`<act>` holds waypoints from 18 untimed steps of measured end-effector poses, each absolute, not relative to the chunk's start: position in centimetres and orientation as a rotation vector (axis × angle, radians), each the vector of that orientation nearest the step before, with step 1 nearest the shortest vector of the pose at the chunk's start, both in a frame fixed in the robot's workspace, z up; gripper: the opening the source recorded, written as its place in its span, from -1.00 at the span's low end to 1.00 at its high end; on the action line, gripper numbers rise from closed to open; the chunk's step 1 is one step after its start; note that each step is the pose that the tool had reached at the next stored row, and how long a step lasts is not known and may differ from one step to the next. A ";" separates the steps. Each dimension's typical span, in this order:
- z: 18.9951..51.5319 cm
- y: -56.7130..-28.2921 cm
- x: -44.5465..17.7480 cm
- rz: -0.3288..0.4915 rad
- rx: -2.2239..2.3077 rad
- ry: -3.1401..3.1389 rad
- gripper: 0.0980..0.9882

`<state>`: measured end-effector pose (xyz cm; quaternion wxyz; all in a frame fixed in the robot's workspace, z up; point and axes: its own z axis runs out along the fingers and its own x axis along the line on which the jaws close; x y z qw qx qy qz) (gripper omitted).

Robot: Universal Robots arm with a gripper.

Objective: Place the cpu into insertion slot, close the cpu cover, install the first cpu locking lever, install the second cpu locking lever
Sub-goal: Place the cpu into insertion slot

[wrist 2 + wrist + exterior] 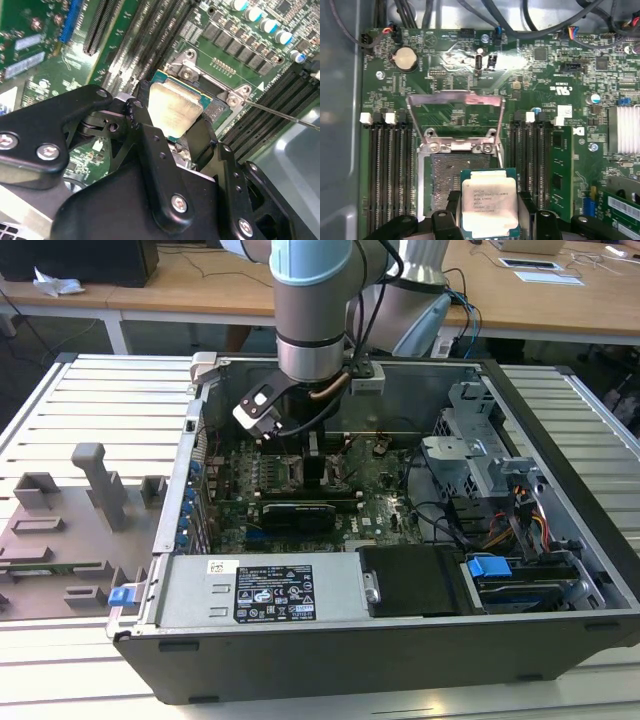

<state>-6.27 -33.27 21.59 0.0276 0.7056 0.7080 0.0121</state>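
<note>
The cpu (487, 206), a pale silver square with a teal-green edge, sits between my gripper's (487, 220) two black fingers (526, 207), which are shut on its sides. It hangs over the near-right part of the insertion slot (444, 172), whose dark pin field shows beside it. The cpu cover (454, 98), a thin metal frame with a big window, stands swung open beyond the slot. In the second wrist view the cpu (175, 107) is held just off the slot's silvery rim (210, 82), and a thin lever rod (282, 113) sticks out. The exterior view has the gripper (311, 468) down inside the case.
Long black memory slots (390, 175) flank the socket, with a green module (563, 165) on one side. A finned heatsink (625, 129), a coin cell (404, 58) and cables are nearby. The case walls, power supply (270, 590) and drive cage (480, 460) hem the arm in.
</note>
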 end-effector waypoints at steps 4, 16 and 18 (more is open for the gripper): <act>21.6 -32.0 -6.2 0.037 2.177 2.188 0.00; 20.7 -31.4 -5.7 0.032 2.210 2.156 0.00; 20.6 -31.3 -5.6 0.032 2.213 2.153 0.00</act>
